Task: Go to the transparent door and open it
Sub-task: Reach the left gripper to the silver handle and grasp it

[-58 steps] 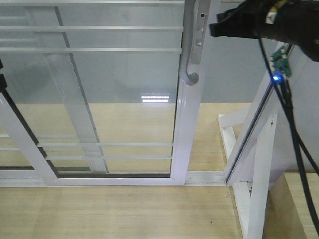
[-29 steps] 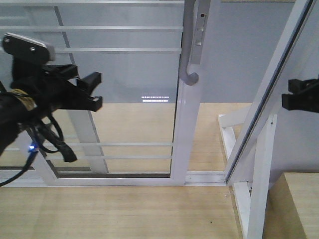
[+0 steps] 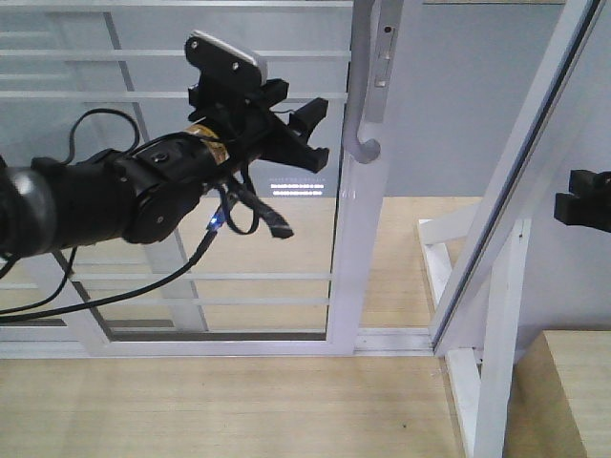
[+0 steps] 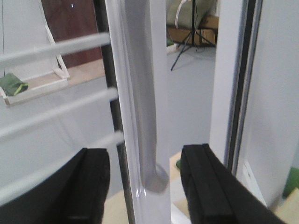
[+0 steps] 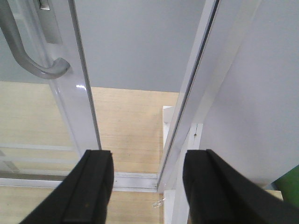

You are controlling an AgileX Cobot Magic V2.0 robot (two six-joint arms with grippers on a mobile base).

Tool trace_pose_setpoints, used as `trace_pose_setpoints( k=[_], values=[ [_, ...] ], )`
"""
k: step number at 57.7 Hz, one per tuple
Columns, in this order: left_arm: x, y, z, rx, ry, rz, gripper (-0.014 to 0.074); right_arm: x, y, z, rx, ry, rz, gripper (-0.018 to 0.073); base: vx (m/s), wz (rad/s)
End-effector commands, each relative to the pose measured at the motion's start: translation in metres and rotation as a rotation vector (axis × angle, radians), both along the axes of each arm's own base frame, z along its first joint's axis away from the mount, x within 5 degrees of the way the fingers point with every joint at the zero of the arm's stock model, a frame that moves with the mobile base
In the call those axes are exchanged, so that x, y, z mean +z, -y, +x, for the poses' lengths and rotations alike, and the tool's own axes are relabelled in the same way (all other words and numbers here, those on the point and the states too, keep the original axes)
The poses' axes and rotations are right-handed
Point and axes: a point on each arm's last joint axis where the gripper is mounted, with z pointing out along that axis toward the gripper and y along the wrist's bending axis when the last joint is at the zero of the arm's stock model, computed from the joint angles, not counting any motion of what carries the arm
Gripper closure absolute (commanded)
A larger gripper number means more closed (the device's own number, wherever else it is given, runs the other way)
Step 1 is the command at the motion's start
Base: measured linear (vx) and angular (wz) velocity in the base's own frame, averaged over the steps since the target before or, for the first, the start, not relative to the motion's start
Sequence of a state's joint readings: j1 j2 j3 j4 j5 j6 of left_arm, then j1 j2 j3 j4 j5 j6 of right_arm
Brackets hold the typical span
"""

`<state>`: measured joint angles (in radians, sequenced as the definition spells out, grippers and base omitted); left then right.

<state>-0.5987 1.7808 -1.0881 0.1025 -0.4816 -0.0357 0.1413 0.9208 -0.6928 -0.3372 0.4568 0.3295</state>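
The transparent door (image 3: 277, 253), clear glass in a white frame with thin horizontal bars, stands ahead, and its curved silver-grey handle (image 3: 367, 114) is on its right edge. My left gripper (image 3: 312, 134) is open, level with the handle's lower end and just left of it, not touching. In the left wrist view the handle (image 4: 142, 93) runs down between the open black fingers (image 4: 91, 186) of the left gripper (image 4: 147, 186). My right gripper (image 3: 577, 198) is open and empty at the right edge. Its wrist view shows the right gripper (image 5: 149, 186) over the floor track, with the handle (image 5: 28, 51) at upper left.
The white outer frame with a slanted brace (image 3: 506, 248) stands right of the door gap. The floor track (image 3: 396, 339) runs along the wooden floor. A light wooden box (image 3: 573, 391) sits at lower right. Cables (image 3: 243, 215) hang from my left arm.
My left arm came in from the left and has moved rightward to just beside the handle. My right gripper dropped from the top right to the right edge and has held there.
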Motion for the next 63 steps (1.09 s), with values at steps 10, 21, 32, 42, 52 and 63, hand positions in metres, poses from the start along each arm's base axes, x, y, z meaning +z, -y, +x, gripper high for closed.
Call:
trace_pose_setpoints(
  k=[10,21,32,42,52,63],
  values=[
    [0.04,0.039,0.041,-0.015,0.133,-0.109,0.0125,0.016,0.0,0.003,0.017,0.103,-0.002,0.0138,0.0,0.0],
    [0.038,0.058,0.068,-0.013,0.161,-0.117,0.0125,0.016,0.0,0.003,0.017,0.103,-0.002,0.0138,0.0,0.0],
    [0.031,0.069,0.084,-0.012,0.22,-0.078,0.0125,0.016,0.0,0.003,0.017,0.103,-0.002,0.0138,0.0,0.0],
    [0.026,0.074,0.097,0.011,0.209,-0.117,0.0125,0.016,0.0,0.002,0.017,0.102,-0.001,0.0138,0.0,0.0],
    [0.024,0.068,0.102,0.051,0.217,-0.131,0.0134,0.015,0.0,0.002,0.011,0.086,-0.003,0.0138,0.0,0.0],
    [0.028,0.06,0.106,0.079,0.215,-0.156,0.0148,0.011,0.002,0.0,-0.007,0.037,-0.013,0.0138,0.0,0.0]
  ],
)
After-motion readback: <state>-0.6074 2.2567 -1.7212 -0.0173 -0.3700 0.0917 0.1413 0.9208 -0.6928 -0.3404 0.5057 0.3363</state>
